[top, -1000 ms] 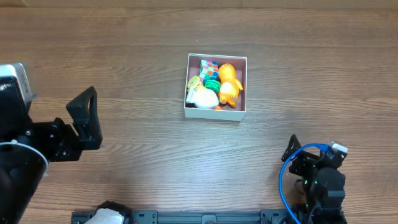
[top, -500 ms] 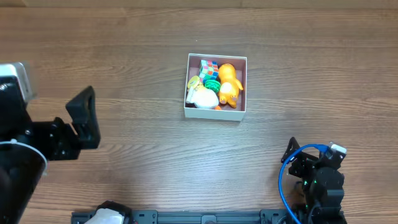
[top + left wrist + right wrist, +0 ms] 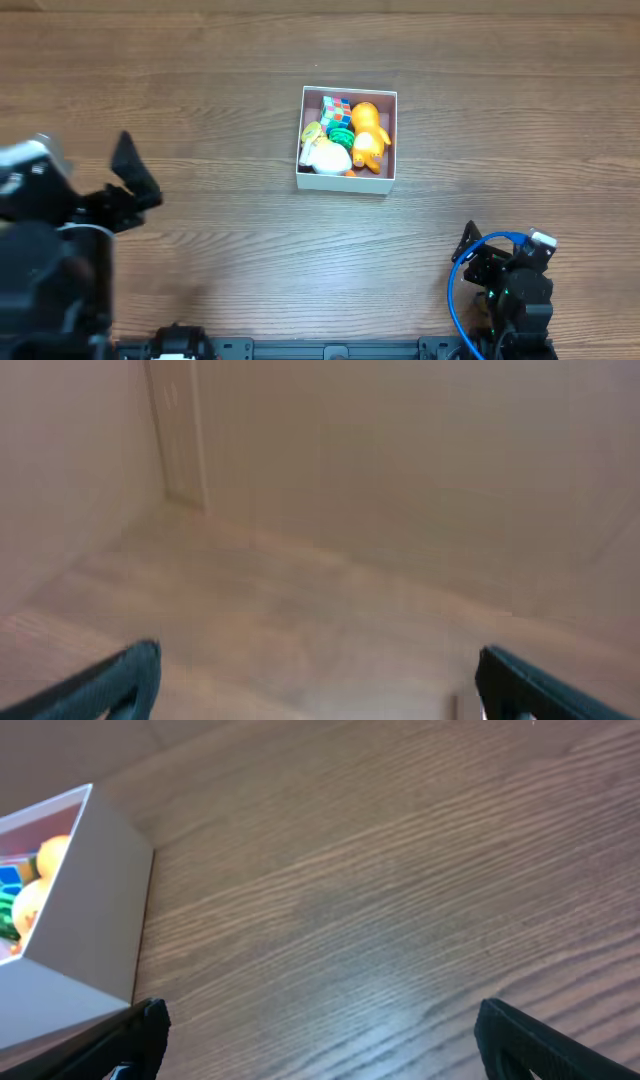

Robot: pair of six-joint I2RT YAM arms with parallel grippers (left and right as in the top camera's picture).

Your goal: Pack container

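The container (image 3: 390, 178), a square white-walled cardboard box, sits at the table's middle and holds several toys: an orange duck (image 3: 367, 133), a white toy (image 3: 327, 158), a green ball (image 3: 342, 133) and a colourful cube (image 3: 337, 106). Its corner shows at the left of the right wrist view (image 3: 90, 910). My left gripper (image 3: 128, 180) is open and empty at the far left, raised and tilted up; its wrist view shows only blurred wall and floor between the fingers (image 3: 318, 685). My right gripper (image 3: 470, 240) is open and empty at the front right, over bare table (image 3: 320, 1040).
A blue cable (image 3: 460, 290) loops by the right arm's base. The wooden table (image 3: 220, 90) spreads around the container.
My left arm has begun to come down from its raised place. The right arm and the container have not moved.
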